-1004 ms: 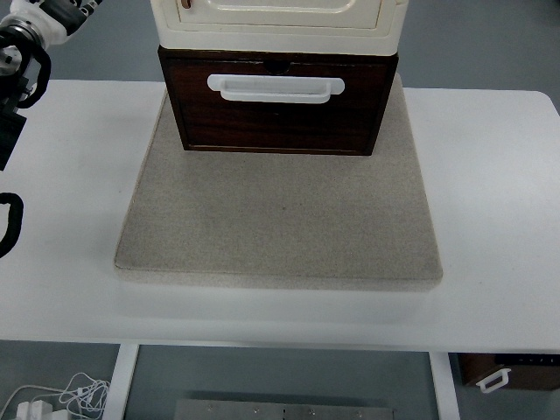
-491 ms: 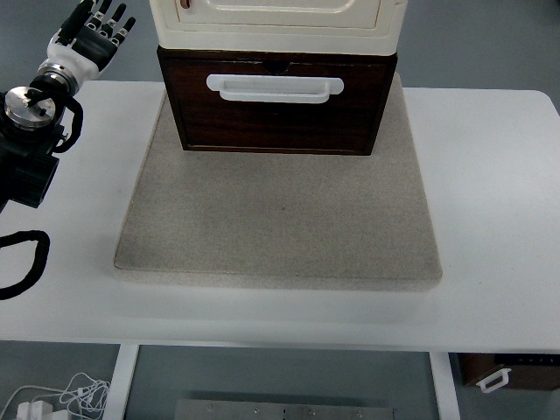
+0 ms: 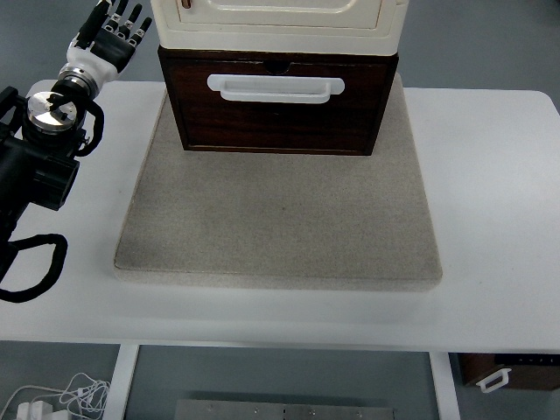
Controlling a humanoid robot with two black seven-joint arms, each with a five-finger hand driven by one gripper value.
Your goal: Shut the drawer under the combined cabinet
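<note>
A dark brown wooden drawer (image 3: 278, 114) with a white handle (image 3: 275, 87) sits shut under the cream cabinet (image 3: 278, 22). Both stand at the far edge of a grey mat (image 3: 278, 219). My left hand (image 3: 115, 28) is raised at the top left, just left of the cabinet's corner, fingers spread and holding nothing. Its black forearm (image 3: 39, 157) comes in from the left edge. The right arm is out of sight.
The white table (image 3: 490, 219) runs under the mat, with bare surface on both sides. Below the table's front edge lie white cables (image 3: 61, 398) at the left and a small brown drawer with a white handle (image 3: 499, 376) at the right.
My left arm has swung in from the left edge and moved rightward, bringing the hand up beside the cabinet's left corner. The drawer has not moved.
</note>
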